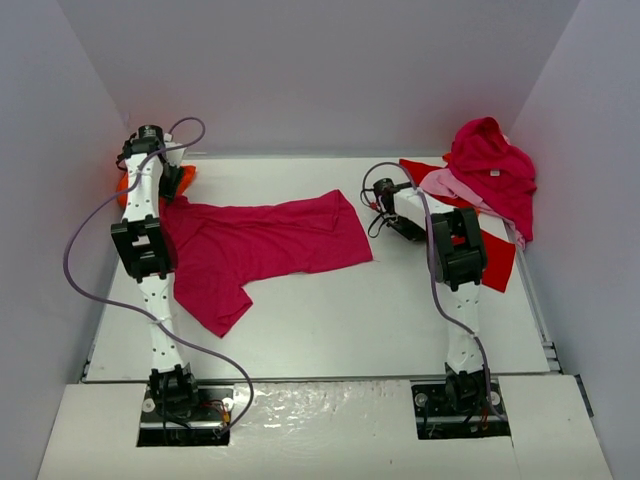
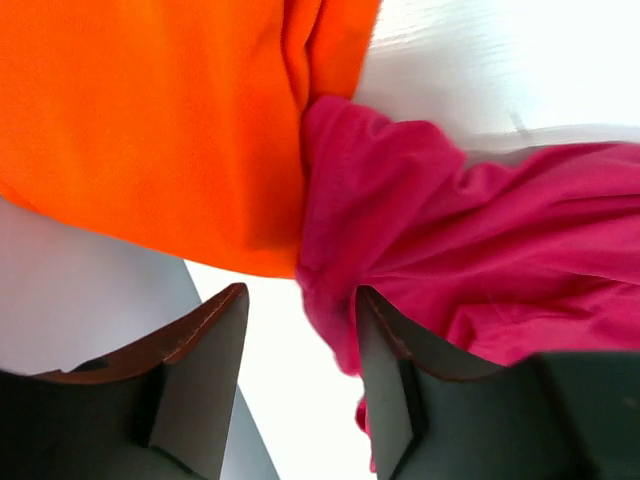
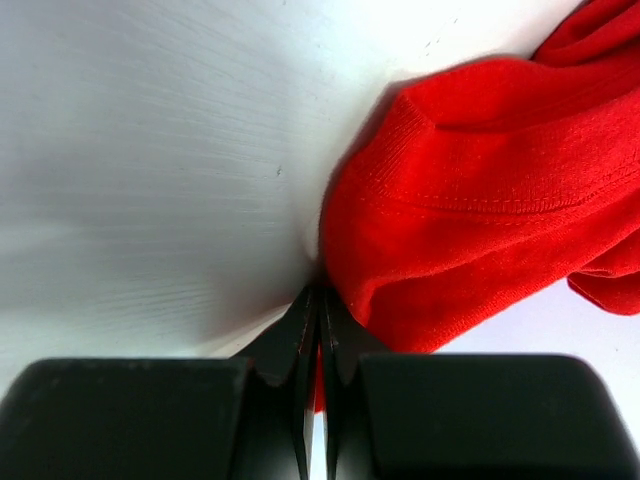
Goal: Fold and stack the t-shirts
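Red t-shirt (image 3: 480,200) pinched, wrist view only

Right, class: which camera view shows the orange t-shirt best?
The left wrist view: the orange t-shirt fills its upper left, creases plain, beside the magenta t-shirt. The top external view shows only slivers of it behind the left arm. The right wrist view shows none, only a red t-shirt.

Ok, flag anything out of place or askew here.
The magenta t-shirt lies rumpled and skewed left of centre; the red t-shirt, pink one and another magenta one sit heaped, unfolded, at the right.
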Action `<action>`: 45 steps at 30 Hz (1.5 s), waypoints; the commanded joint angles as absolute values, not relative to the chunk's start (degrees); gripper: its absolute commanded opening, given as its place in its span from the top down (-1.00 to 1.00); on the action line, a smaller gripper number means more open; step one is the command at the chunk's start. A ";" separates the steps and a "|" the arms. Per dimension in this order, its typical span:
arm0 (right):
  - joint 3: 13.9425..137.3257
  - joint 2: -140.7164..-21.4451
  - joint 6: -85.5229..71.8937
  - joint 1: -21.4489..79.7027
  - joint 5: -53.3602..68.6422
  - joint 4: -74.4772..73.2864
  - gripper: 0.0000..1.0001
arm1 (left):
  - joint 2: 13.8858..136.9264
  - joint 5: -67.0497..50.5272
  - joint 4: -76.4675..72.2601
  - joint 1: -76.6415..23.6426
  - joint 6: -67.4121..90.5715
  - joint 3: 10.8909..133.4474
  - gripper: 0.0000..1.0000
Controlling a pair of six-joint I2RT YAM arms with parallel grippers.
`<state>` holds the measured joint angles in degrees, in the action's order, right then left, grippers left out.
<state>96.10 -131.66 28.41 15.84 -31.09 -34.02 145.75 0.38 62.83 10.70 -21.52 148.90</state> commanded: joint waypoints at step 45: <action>89.88 -129.53 25.22 26.93 -8.89 -44.83 0.65 | 102.86 -10.97 58.16 2.11 -29.12 88.89 -0.66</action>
<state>96.02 -126.24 25.59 29.59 -2.18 -40.43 104.67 -11.79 57.00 2.43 -27.33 88.27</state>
